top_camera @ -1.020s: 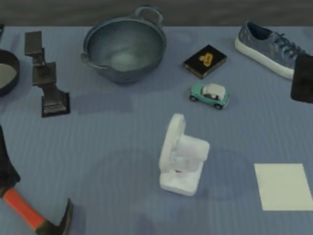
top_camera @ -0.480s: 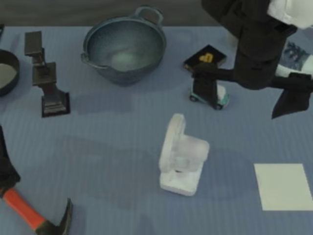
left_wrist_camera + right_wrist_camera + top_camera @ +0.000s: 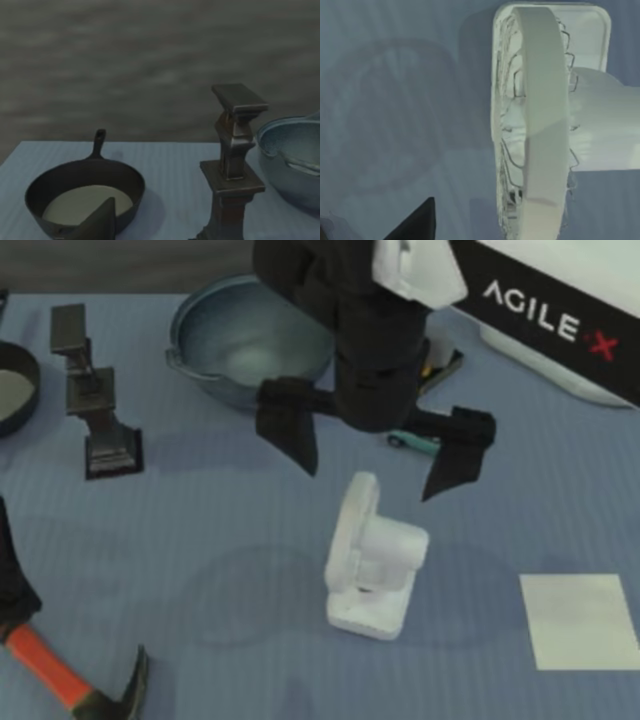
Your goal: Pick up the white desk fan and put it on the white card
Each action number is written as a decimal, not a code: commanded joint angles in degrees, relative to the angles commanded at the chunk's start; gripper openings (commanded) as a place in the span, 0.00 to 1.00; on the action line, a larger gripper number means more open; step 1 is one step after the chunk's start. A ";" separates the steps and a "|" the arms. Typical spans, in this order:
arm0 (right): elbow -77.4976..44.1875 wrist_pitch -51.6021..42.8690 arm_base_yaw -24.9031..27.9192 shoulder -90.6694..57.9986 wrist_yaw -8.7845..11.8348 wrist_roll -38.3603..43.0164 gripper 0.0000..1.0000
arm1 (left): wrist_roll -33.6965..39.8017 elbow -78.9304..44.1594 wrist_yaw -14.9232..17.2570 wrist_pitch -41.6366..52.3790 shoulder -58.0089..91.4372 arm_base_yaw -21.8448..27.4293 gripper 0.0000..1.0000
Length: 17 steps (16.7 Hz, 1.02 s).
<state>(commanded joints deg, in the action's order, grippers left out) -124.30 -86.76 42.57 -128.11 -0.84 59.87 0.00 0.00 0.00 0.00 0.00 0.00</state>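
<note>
1. The right gripper [image 3: 372,455] hangs over the tabletop [image 3: 220,540] just behind the fan [image 3: 372,558], its fingers [image 3: 288,430] spread wide, holding nothing.
2. The fan stands upright mid-tabletop, untouched.
3. The card [image 3: 580,620] lies flat well to the fan's right.
4. The left gripper is only partly visible.

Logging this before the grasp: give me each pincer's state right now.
Left pincer: only partly in the top view; open or shut cannot be told.
Right pincer: open, holding nothing, above the white desk fan.
</note>
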 joint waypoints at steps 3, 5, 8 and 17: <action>-2.70 -0.52 1.04 -1.53 0.67 1.42 1.00 | 0.00 0.00 0.00 0.00 0.00 0.00 1.00; -2.70 -0.52 1.04 -1.53 0.67 1.42 1.00 | 0.00 0.00 0.00 0.00 0.00 0.00 1.00; -2.57 -0.43 0.77 -1.34 0.61 1.37 1.00 | 0.00 0.00 0.00 0.00 0.00 0.00 1.00; 9.86 10.78 1.11 -0.31 0.68 1.47 1.00 | 0.00 0.00 0.00 0.00 0.00 0.00 1.00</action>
<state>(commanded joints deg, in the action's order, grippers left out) -114.44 -75.98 43.68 -128.42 -0.15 61.35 0.00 0.00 0.00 0.00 0.00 0.00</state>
